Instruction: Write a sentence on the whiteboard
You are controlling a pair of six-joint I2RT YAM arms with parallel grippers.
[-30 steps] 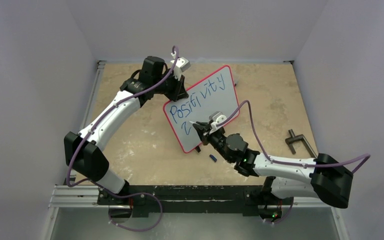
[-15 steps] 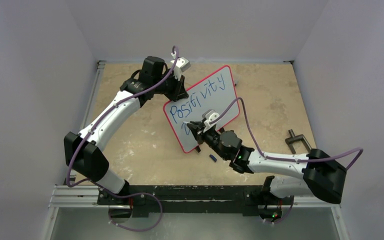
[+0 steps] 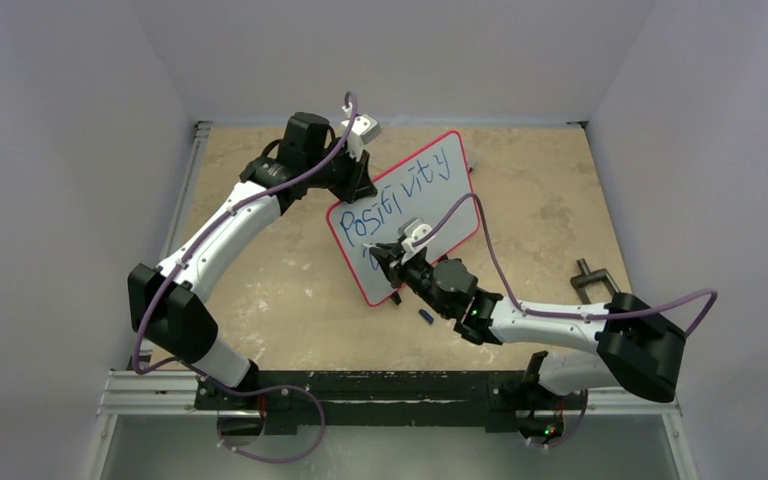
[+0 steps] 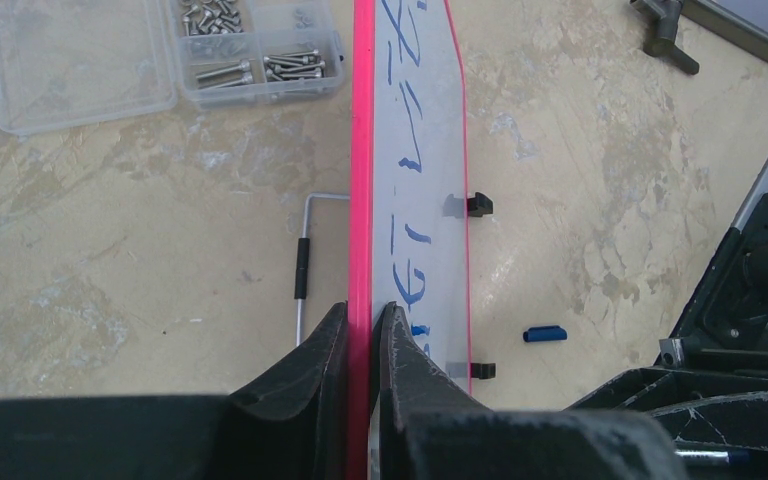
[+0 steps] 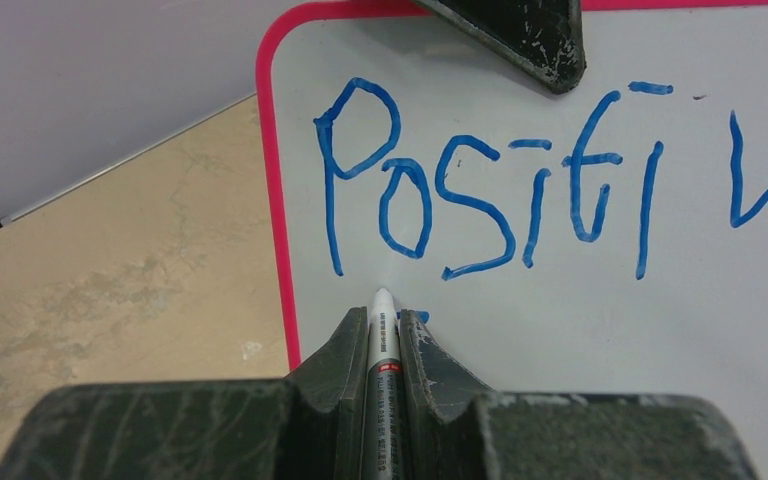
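Observation:
The whiteboard [image 3: 410,200], white with a thin red frame, stands tilted on the table with blue writing "Positivity" on it. My left gripper [image 3: 357,178] is shut on its top edge; in the left wrist view the jaws pinch the red frame [image 4: 362,200] at the gripper [image 4: 363,320]. My right gripper [image 3: 380,256] is shut on a grey-white marker [image 5: 382,345]. Its tip touches the board [image 5: 580,300] just under the "o", near the left edge [image 5: 385,318]. A short blue mark shows beside the tip.
A blue marker cap [image 3: 425,316] lies on the table by the board's foot, also in the left wrist view [image 4: 544,333]. A clear box of screws [image 4: 250,50] and an Allen key [image 4: 302,270] lie behind the board. A black clamp [image 3: 595,283] lies at the right.
My right gripper has moved slightly left along the board's lower left part with the marker. The left arm and the board have not moved.

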